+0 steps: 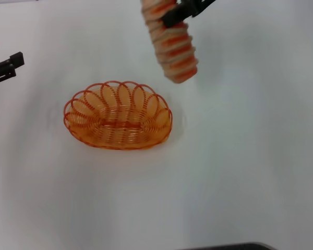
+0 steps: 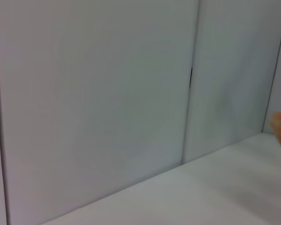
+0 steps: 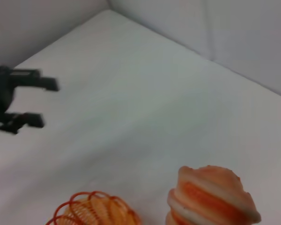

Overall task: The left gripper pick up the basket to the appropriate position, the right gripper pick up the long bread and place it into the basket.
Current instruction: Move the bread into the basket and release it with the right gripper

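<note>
- The right gripper [image 1: 173, 18] is cut off by the top edge of the head view; only a short black part of it shows, lying across the upper part of the long bread [image 1: 172, 46]. Its body and wrist are out of frame.
- The jaws of the right gripper are clamped on the long bread, which hangs tilted in the air, its lower rounded end pointing down toward the tabletop [image 1: 250, 156].
- The top of the bread is also cut off by the frame edge.
- The bread hangs above and beyond the far right rim of the basket [image 1: 118, 115], clear of it and not touching.
- The basket sits flat on the tabletop, nothing inside it; in the right wrist view only a part of its rim shows.
- The left gripper [image 1: 8, 65] is at the left edge of the head view, partly cut off, well apart from the basket. In the right wrist view its jaws stand apart with nothing between them.
- The left wrist view shows only pale wall panels [image 2: 93, 93], the tabletop and a blurred sliver of the bread at the edge.
</note>
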{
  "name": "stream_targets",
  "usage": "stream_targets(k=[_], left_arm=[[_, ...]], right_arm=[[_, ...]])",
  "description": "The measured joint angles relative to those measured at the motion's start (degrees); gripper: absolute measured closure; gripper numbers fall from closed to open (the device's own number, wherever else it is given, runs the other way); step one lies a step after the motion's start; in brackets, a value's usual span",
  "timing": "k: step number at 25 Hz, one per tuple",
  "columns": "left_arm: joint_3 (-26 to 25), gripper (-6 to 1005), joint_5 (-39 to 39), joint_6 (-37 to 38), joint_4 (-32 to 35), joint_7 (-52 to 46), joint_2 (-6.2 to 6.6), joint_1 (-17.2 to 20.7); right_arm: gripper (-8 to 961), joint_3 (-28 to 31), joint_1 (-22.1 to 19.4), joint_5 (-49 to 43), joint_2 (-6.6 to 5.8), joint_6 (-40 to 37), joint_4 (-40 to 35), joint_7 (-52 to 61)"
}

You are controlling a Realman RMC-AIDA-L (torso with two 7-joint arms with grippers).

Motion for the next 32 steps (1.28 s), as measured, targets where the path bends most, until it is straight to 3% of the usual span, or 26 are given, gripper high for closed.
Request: stream_targets(k=[6, 11, 23, 32], left_arm=[[0.04, 214, -0.44, 0.00, -0.17, 0.00, -0.10, 0.16], [0.07, 214, -1.57, 0.01, -0.80, 0.00, -0.04, 0.22], [0.07, 214, -2.69, 0.01, -1.69, 0.27, 0.00, -0.07], [0.07, 214, -3.95, -1.11, -2.44, 0.29, 0.00, -0.20]], right_arm=[[726, -7.99, 2.42, 0.44, 2.29, -1.12, 0.15, -4.69], [751, -12.81, 4.03, 1.15, 3.18, -1.33, 0.23, -7.34], [762, -20.36, 4.33, 4.50, 3.35, -0.43, 0.89, -13.21], [771, -22.13, 4.76, 6.71, 3.51, 0.22, 2.67, -16.17]])
